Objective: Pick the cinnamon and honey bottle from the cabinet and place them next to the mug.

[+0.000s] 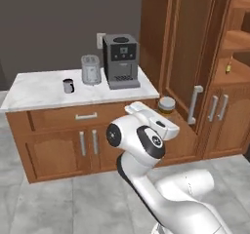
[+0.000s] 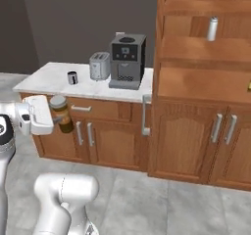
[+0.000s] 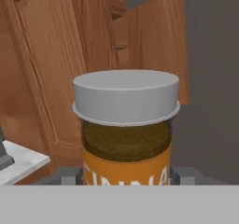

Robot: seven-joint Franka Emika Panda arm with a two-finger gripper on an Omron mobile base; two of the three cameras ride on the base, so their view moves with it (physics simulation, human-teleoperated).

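Observation:
My gripper (image 3: 126, 176) is shut on the cinnamon (image 3: 126, 120), a brown jar with an orange label and a flat grey lid, held upright. It hangs in the air in front of the counter's right end, near the cabinet (image 1: 185, 43); both base views show the cinnamon (image 1: 167, 104) (image 2: 61, 114) in the gripper (image 2: 55, 120). The dark mug (image 1: 68, 86) (image 2: 72, 78) stands on the marble counter, left of the toaster. The honey bottle (image 1: 228, 68), small and amber, stands on an open cabinet shelf at the right.
A silver toaster (image 1: 91, 69) and a dark coffee machine (image 1: 120, 60) stand on the counter (image 1: 39, 89) right of the mug. A plain grey cylinder (image 2: 212, 28) sits on an upper cabinet shelf. The tall cabinet door (image 1: 193, 57) stands ajar.

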